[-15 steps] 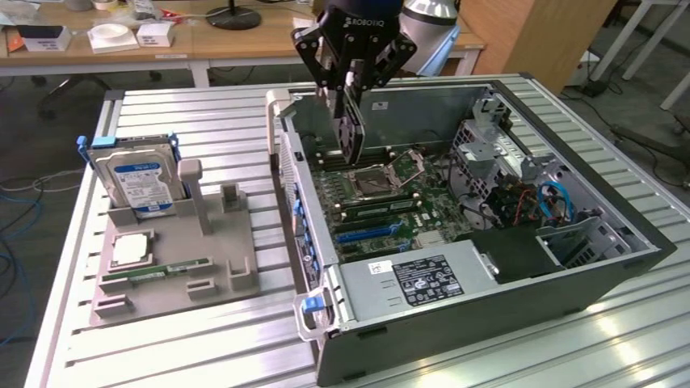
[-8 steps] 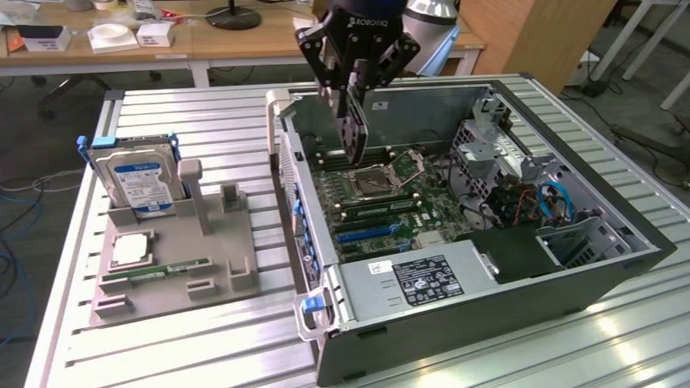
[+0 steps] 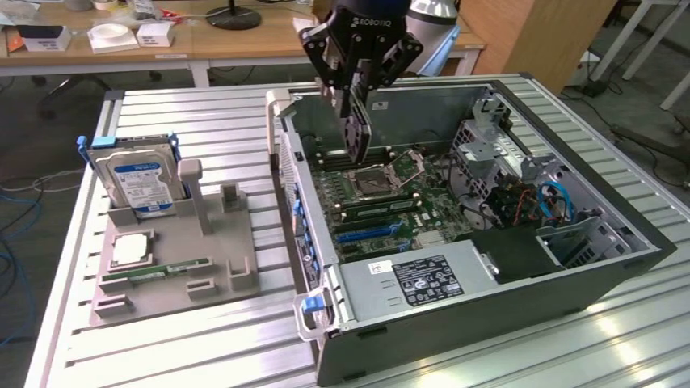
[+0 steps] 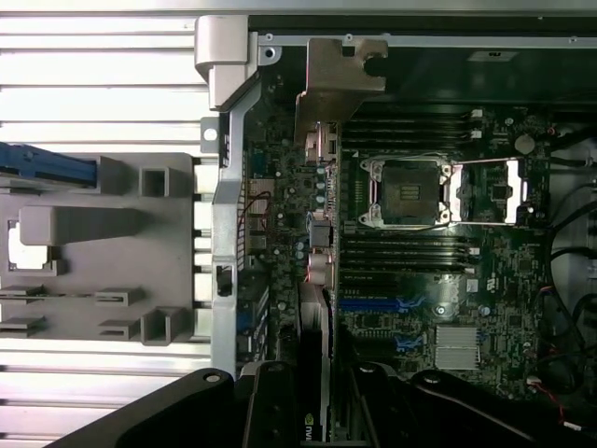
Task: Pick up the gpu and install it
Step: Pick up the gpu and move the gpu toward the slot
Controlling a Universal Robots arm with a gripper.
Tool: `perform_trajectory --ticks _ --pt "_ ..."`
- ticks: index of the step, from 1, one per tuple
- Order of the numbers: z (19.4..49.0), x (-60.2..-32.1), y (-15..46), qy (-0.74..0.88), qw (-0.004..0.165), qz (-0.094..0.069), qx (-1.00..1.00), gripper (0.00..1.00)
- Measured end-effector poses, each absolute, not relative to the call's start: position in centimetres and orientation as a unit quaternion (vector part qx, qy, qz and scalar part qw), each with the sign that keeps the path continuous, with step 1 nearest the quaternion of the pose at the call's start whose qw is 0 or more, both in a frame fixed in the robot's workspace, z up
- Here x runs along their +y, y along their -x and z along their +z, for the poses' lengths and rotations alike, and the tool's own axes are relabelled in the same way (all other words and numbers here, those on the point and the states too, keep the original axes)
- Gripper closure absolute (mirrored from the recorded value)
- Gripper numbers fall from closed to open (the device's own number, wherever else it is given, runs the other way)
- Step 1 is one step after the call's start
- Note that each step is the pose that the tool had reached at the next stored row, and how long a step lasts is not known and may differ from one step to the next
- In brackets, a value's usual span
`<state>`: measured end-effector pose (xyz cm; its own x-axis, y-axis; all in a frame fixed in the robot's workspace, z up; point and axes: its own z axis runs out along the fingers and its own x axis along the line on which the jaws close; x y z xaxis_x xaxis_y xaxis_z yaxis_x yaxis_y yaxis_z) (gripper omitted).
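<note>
The gpu hangs on edge, a dark thin card, over the back part of the open computer case. My gripper is shut on its upper edge, one black finger on each side. In the wrist view the gpu runs edge-on from my gripper out to its silvery end bracket. It hovers above the motherboard, beside the case's rear wall. The blue expansion slots lie just beside the card's line.
The CPU socket and memory slots sit in the middle of the board. Drive cages and blue cables fill the case's far side. A grey fixture at the exterior view's left holds a blue-labelled hard drive and a green memory stick.
</note>
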<state>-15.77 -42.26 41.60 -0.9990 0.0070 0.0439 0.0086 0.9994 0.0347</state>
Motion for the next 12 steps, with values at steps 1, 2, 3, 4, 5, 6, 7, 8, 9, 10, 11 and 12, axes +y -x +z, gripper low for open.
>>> perform_trajectory --ticks 1,2,3,4,5,6,7,8,9,10,11,12 --pt "41.59 -42.26 15.73 0.004 0.022 -0.017 -1.0 0.74" --pt "41.59 -42.26 15.68 0.004 0.022 -0.017 -1.0 0.74" --pt "41.59 -42.26 15.64 0.004 0.022 -0.017 -1.0 0.74" --pt "41.6 -42.26 15.59 0.004 0.022 -0.017 -1.0 0.74" --pt "41.59 -42.26 15.55 0.004 0.022 -0.017 -1.0 0.74" --pt "41.59 -42.26 15.52 0.004 0.022 -0.017 -1.0 0.74" --pt "41.59 -42.26 15.5 0.004 0.022 -0.017 -1.0 0.74" --pt "41.6 -42.26 15.47 0.004 0.022 -0.017 -1.0 0.74" --pt "41.6 -42.26 15.43 0.004 0.022 -0.017 -1.0 0.74" --pt "41.59 -42.26 15.39 0.004 0.022 -0.017 -1.0 0.74" --pt "41.59 -42.26 15.34 0.004 0.022 -0.017 -1.0 0.74" --pt "41.6 -42.26 15.3 0.004 0.022 -0.017 -1.0 0.74"
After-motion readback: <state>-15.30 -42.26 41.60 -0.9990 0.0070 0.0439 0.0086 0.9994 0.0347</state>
